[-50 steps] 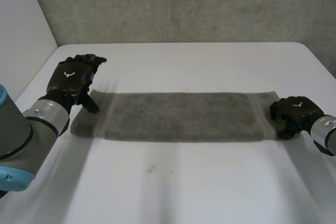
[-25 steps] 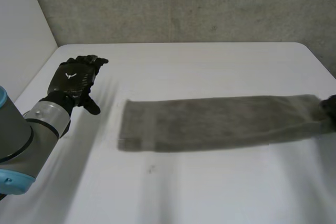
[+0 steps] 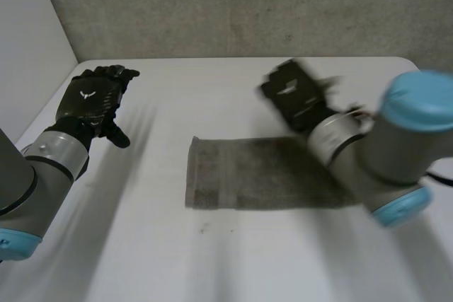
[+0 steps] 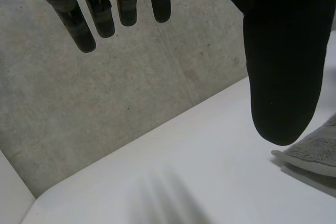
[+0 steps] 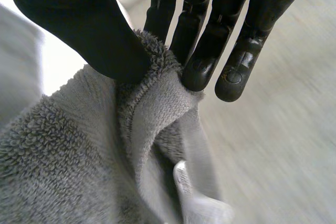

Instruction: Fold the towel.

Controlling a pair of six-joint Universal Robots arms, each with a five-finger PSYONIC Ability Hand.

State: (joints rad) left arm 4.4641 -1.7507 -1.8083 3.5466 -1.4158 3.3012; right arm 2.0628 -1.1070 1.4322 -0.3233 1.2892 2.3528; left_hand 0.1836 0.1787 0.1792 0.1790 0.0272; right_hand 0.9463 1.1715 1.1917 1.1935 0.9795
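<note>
The grey terry towel point(image 3: 241, 182) lies flat on the white table point(image 3: 212, 259), one end raised and bunched.

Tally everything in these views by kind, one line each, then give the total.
towel: 1
hands: 2 (left hand open, right hand pinching the towel)
table: 1
Total: 4
</note>
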